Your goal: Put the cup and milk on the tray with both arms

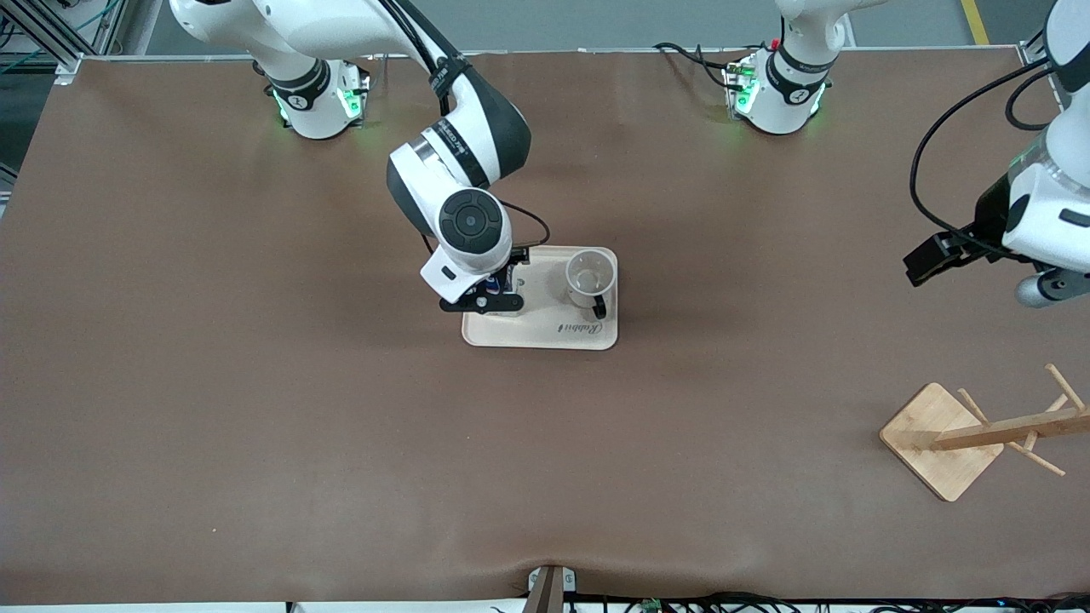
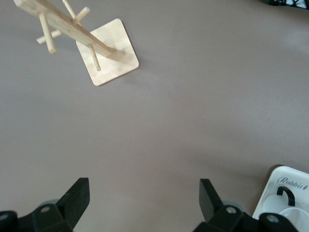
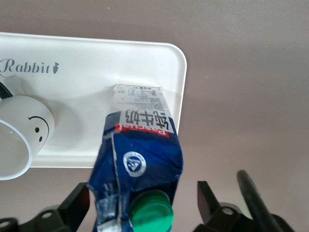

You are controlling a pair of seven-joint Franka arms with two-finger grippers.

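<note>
The cream-white tray lies mid-table. The white smiley cup stands on the tray at the end toward the left arm. The blue and white milk with its green cap stands upright on the tray's end toward the right arm; in the front view it is mostly hidden under the right arm's hand. My right gripper is open, with its fingers on either side of the carton's top. It also shows in the front view. My left gripper is open and empty above bare table near the left arm's end.
A bamboo rack with a square base and pegs stands near the left arm's end, nearer to the front camera. It also shows in the left wrist view, along with a corner of the tray and the cup's black handle.
</note>
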